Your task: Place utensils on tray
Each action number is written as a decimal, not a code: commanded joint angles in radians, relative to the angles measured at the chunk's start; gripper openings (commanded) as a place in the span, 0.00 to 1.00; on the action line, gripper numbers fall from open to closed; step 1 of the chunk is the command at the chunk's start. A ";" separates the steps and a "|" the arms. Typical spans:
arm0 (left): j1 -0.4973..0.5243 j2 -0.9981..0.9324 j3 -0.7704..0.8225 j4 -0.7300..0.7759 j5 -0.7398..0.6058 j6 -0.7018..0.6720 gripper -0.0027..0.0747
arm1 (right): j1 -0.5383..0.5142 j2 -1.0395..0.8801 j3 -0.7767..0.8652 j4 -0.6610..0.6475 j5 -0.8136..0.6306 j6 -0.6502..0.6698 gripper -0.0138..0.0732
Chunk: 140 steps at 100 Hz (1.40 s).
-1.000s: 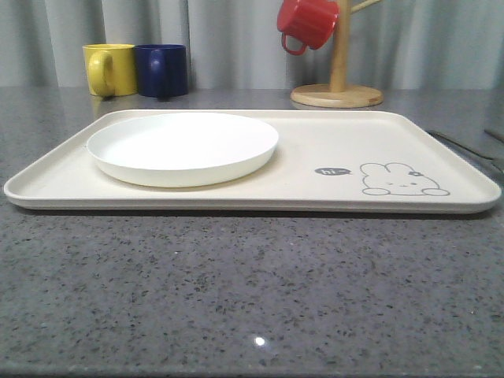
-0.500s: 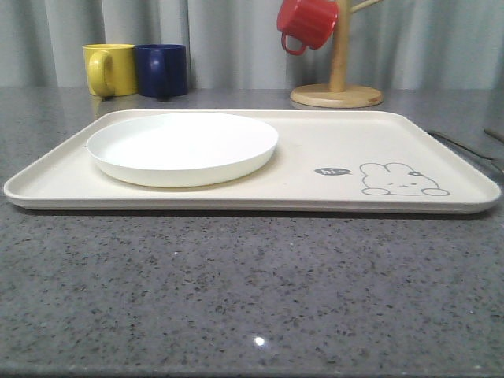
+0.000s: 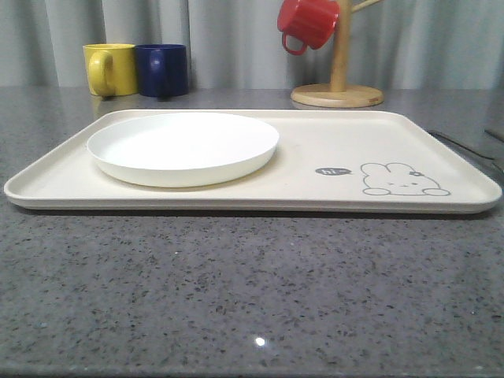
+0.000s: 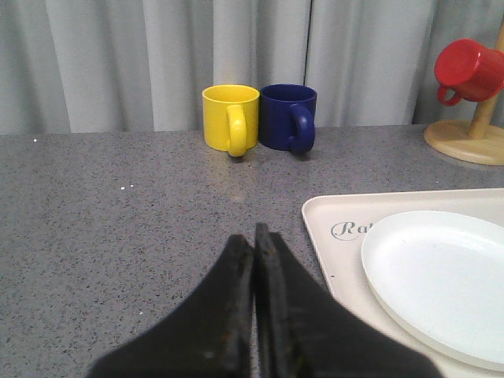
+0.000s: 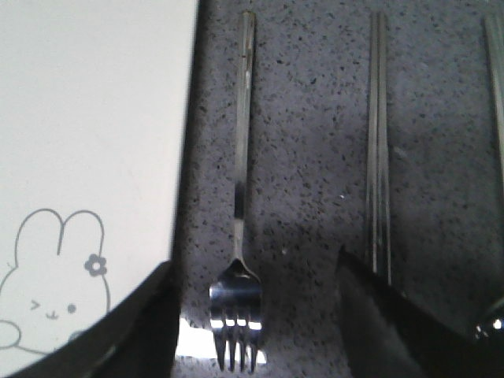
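The cream tray (image 3: 315, 150) lies in the middle of the table with the white plate (image 3: 183, 147) on its left half. In the right wrist view the fork (image 5: 242, 157) lies on the table just beside the tray's edge (image 5: 169, 118). The chopsticks (image 5: 379, 142) and a spoon handle (image 5: 496, 71) lie further out. My right gripper (image 5: 255, 260) is open above the fork, one finger on each side of its tines, and holds nothing. My left gripper (image 4: 254, 234) is shut and empty over the table, beside the tray's corner (image 4: 319, 220) and the plate (image 4: 441, 276).
A yellow mug (image 3: 110, 69) and a blue mug (image 3: 162, 70) stand at the back left. A wooden mug stand (image 3: 337, 94) with a red mug (image 3: 307, 22) hanging on it stands at the back right. The tabletop is grey speckled stone, with a curtain behind.
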 commanded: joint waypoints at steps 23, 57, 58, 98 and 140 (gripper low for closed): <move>0.003 0.004 -0.027 -0.009 -0.078 -0.002 0.01 | 0.014 0.127 -0.096 0.007 -0.079 -0.024 0.67; 0.003 0.004 -0.027 -0.009 -0.078 -0.002 0.01 | 0.014 0.202 -0.097 0.007 -0.097 -0.025 0.67; 0.003 0.004 -0.027 -0.009 -0.078 -0.002 0.01 | 0.014 0.202 -0.097 0.007 -0.097 -0.025 0.67; 0.003 0.004 -0.027 -0.009 -0.078 -0.002 0.01 | 0.014 0.237 -0.097 0.007 -0.094 -0.025 0.60; 0.003 0.004 -0.027 -0.009 -0.078 -0.002 0.01 | 0.014 0.237 -0.097 0.008 -0.092 -0.025 0.20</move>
